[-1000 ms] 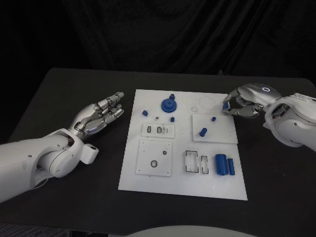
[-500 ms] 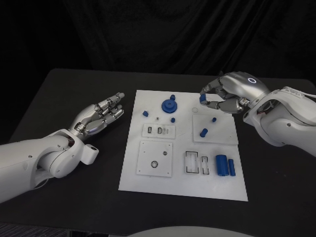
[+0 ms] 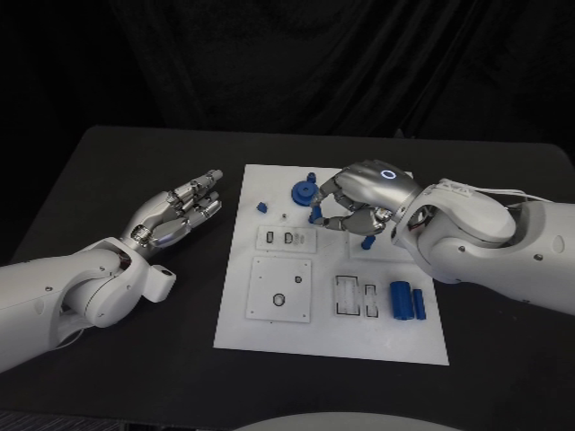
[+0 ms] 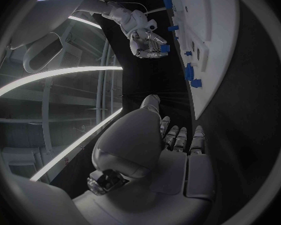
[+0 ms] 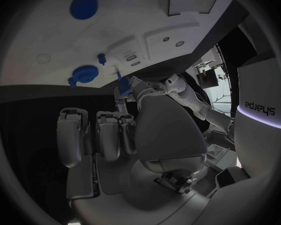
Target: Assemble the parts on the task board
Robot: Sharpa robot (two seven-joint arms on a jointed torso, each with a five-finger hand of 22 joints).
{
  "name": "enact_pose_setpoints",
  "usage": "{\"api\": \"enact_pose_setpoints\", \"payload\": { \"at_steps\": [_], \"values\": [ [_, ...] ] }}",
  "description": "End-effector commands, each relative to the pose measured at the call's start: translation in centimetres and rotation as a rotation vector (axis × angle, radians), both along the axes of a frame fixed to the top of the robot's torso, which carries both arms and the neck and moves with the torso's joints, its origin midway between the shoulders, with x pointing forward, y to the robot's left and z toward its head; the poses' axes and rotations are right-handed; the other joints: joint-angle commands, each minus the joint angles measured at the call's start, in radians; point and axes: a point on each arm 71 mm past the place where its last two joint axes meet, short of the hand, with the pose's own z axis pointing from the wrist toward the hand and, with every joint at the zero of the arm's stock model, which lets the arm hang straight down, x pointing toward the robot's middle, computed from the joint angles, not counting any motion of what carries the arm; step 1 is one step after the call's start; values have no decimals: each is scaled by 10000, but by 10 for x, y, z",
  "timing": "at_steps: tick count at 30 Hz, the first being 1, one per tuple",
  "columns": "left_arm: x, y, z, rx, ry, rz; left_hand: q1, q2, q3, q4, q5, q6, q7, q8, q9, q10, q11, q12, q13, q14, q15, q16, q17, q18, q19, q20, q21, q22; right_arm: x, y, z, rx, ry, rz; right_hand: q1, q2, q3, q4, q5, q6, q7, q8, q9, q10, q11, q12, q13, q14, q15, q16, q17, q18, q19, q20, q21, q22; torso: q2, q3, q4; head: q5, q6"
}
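Observation:
The white task board (image 3: 352, 341) lies in the middle of the black table. My right hand (image 3: 359, 202) hovers over its upper middle, fingers curled, pinching a small blue part (image 5: 123, 87) at its fingertips; the same small blue part (image 4: 164, 48) appears in the left wrist view. A blue gear (image 3: 304, 190) stands just left of that hand, and a blue peg (image 3: 368, 241) stands just below it. My left hand (image 3: 178, 211) hovers open over the table left of the board, fingers stretched out and holding nothing.
A small blue piece (image 3: 260, 207) sits near the board's left edge. Two blue cylinders (image 3: 410, 301) lie at its lower right beside empty slots (image 3: 355, 296). A square plate with a hole (image 3: 281, 287) sits at the lower left.
My right hand has swung left from the board's right edge to above its upper middle, carrying the small blue part. The left hand has not moved.

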Motion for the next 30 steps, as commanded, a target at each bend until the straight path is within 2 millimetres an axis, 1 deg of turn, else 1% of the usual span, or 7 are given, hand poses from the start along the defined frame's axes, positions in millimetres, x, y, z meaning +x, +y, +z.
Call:
{"api": "enact_pose_setpoints", "payload": {
  "at_steps": [1, 4, 9, 13, 19, 22, 30],
  "values": [
    [-3, -3, 11, -781, -1301, -373, 94, -4, 46, -7, 54, 0, 73, 15, 13, -38, 58, 13, 11, -5, 81, -68, -14, 85, -2, 84, -56, -14, 2, 4, -12, -973, 289, -237, -130, 69, -62, -18, -13, 362, -337, 72, 520, 1040, 83, 27, 2633, 920, 39, -46, 2192, 103, 708, 22, -67, 2393, -14, 5, -67, 64, -8],
    [-3, -3, 11, -782, -1287, -389, 94, -4, 46, -7, 54, 0, 73, 15, 13, -38, 58, 13, 11, -5, 81, -68, -14, 85, -2, 84, -56, -14, 3, 10, -20, -1089, 417, -209, -117, 74, -55, -34, 12, 362, -344, 68, 531, 1040, 81, 27, 2633, 920, 38, -45, 2193, 104, 707, 23, -68, 2392, -21, 10, -66, 65, -26],
    [-2, -4, 11, -788, -1279, -414, 94, -3, 60, -20, 55, 11, 126, 18, 14, -46, 41, 11, 9, -5, 74, -68, -14, 87, -2, 83, -57, -14, 4, 16, -27, -1153, 508, -176, -117, 76, -54, -44, 49, 366, -346, 66, 545, 1040, 90, 27, 2633, 915, 39, -61, 2170, 93, 726, 24, -30, 2406, -25, 37, -82, 59, -83],
    [-2, -5, 10, -798, -1261, -451, 94, -3, 60, -20, 55, 11, 126, 18, 14, -46, 41, 11, 9, -5, 74, -68, -14, 87, -2, 83, -57, -14, 5, 20, -31, -1186, 562, -163, -120, 77, -54, -47, 66, 368, -345, 65, 552, 1040, 94, 27, 2633, 912, 41, -68, 2159, 90, 732, 25, -18, 2410, -27, 22, -39, 25, -98],
    [-2, -6, 10, -805, -1238, -479, 94, -3, 60, -20, 55, 11, 126, 18, 14, -46, 41, 11, 9, -5, 74, -68, -14, 87, -2, 83, -57, -14, 6, 24, -35, -1179, 624, -179, -117, 69, -52, -78, 143, 338, -331, 39, 575, 1040, 110, 27, 2633, 907, 50, -85, 2134, 96, 723, 30, -39, 2402, -16, 19, -80, 120, -122],
    [-2, -6, 10, -802, -1228, -479, 95, 2, 70, -26, 56, -7, 144, 15, 12, -55, 31, 9, 7, -5, 70, -68, -14, 89, -2, 82, -57, -14, 6, 25, -36, -1198, 645, -196, -115, 68, -49, -94, 180, 315, -320, 21, 585, 1040, 118, 27, 2633, 909, 57, -82, 2138, 97, 722, 34, -42, 2402, -17, 16, -95, 131, -130],
    [-1, -6, 10, -809, -1196, -511, 95, 2, 70, -26, 56, -7, 144, 15, 12, -55, 31, 9, 7, -5, 70, -68, -14, 89, -2, 82, -57, -14, 7, 28, -40, -1278, 720, -207, -153, 67, -48, -135, 232, 105, -242, -123, 609, 1040, 149, 27, 2633, 903, 85, -103, 2106, 104, 711, 57, -69, 2392, -15, 19, -45, 81, -153]
  ]
}}
